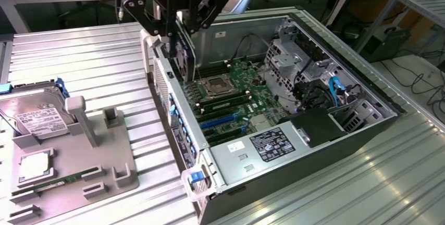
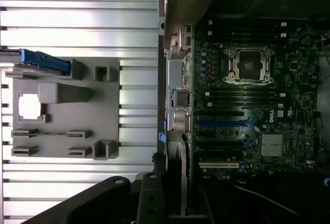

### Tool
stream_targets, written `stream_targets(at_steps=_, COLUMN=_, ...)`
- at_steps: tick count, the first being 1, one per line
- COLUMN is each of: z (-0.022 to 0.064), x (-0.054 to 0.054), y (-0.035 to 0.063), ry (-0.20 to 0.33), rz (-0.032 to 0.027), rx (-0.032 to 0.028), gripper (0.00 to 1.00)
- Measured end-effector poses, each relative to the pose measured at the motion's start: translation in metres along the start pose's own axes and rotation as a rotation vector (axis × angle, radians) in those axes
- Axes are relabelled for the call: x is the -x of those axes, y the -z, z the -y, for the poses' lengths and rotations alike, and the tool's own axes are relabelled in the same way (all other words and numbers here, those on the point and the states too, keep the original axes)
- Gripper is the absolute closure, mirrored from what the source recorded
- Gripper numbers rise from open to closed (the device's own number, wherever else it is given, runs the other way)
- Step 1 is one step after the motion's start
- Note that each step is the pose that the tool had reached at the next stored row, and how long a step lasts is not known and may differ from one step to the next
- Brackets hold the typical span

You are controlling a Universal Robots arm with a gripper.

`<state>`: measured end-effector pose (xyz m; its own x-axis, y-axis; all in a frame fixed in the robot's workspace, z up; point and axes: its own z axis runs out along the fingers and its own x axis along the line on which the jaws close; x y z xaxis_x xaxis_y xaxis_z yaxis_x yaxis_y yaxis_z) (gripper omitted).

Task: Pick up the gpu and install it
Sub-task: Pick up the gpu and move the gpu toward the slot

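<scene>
Your gripper (image 1: pixel 181 29) is clenched on the gpu (image 1: pixel 185 53). It holds the card upright, hanging over the open computer case (image 1: pixel 292 186) at the wall on the exterior view's left. The card's lower edge is above the motherboard (image 1: pixel 261 97) and is not seated in any slot.

The case lies on its side on the ribbed metal table (image 1: pixel 83 58). Inside it you can see the board with its bare processor socket (image 1: pixel 214 85), the blue slots (image 1: pixel 221 121) beside the wall, a black shroud (image 1: pixel 316 127), a metal drive cage (image 1: pixel 292 58) and blue cables (image 1: pixel 334 92).

Well apart from the case, on the exterior view's left, stands the grey fixture (image 1: pixel 76 157). It holds a hard drive (image 1: pixel 35 118) propped at a tilt, a silvery square chip (image 1: pixel 35 166) in a recess and a green memory stick (image 1: pixel 59 182) lying in a groove.

The wrist view looks straight down. It gives you the gpu (image 2: pixel 179 177) edge-on, just beside the case wall and near the ends of the expansion slots. It also shows a finned heatsink (image 2: pixel 271 145) and a white slot (image 2: pixel 219 164) that you cannot make out from outside. The exterior view alone gives you the clamp of the fingers on the card, the drive cage and the label on the hard drive.
</scene>
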<state>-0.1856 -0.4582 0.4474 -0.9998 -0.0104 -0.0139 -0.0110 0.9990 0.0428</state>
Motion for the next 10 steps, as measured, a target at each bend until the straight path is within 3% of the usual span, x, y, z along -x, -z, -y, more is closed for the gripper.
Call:
stream_targets(at_steps=5, z=0.0001, x=0.009, y=-0.0002, ry=0.000, rz=0.0000, rx=0.0001, gripper=0.72)
stream_targets(at_steps=10, z=0.0003, x=0.026, y=-0.0007, ry=0.000, rz=0.0001, rx=0.0001, gripper=0.72)
